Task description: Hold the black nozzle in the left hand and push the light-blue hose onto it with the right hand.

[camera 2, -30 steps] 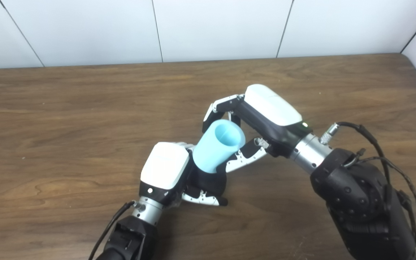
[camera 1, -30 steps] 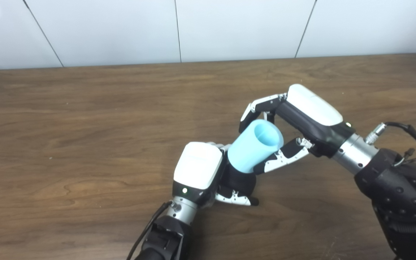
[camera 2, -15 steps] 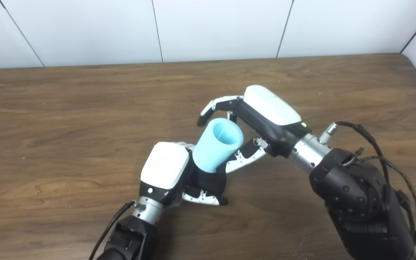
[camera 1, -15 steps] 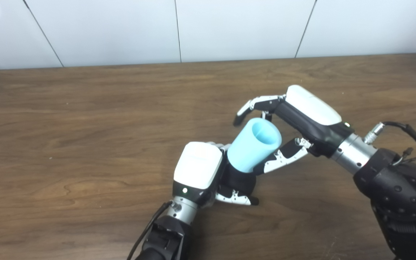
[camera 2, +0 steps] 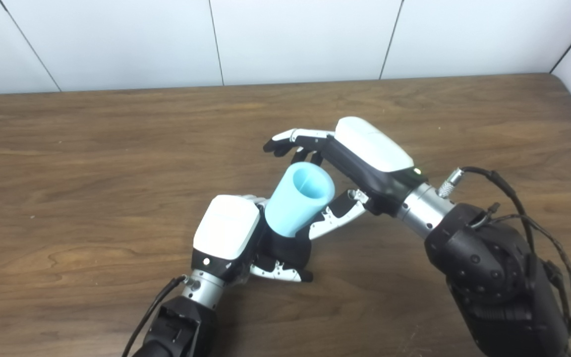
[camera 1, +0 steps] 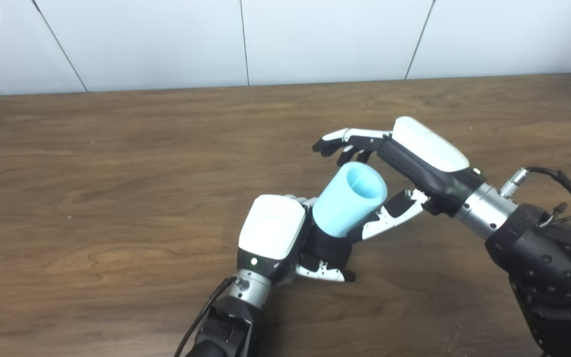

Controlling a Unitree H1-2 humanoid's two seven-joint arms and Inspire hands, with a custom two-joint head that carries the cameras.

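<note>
My left hand point(camera 1: 285, 238) is shut on the black nozzle point(camera 1: 329, 247) near the middle of the table. The light-blue hose point(camera 1: 349, 198) sits on the nozzle, tilted up and to the right, its open mouth facing up. My right hand point(camera 1: 404, 163) is open around the hose's upper end: its fingers point(camera 1: 345, 144) stretch out above and behind the hose, clear of it, and its thumb point(camera 1: 389, 218) lies along the hose's lower right side. The nozzle's joint with the hose is mostly hidden by my left hand.
The brown wooden table point(camera 1: 117, 163) stretches out on all sides of the hands. A white panelled wall point(camera 1: 285, 39) stands behind its far edge. The right arm's black forearm and cable point(camera 1: 553, 238) fill the lower right corner.
The right hand's fingers have lifted off the hose and straightened, going from curled around its top to spread open. The left hand, nozzle and hose have stayed in place.
</note>
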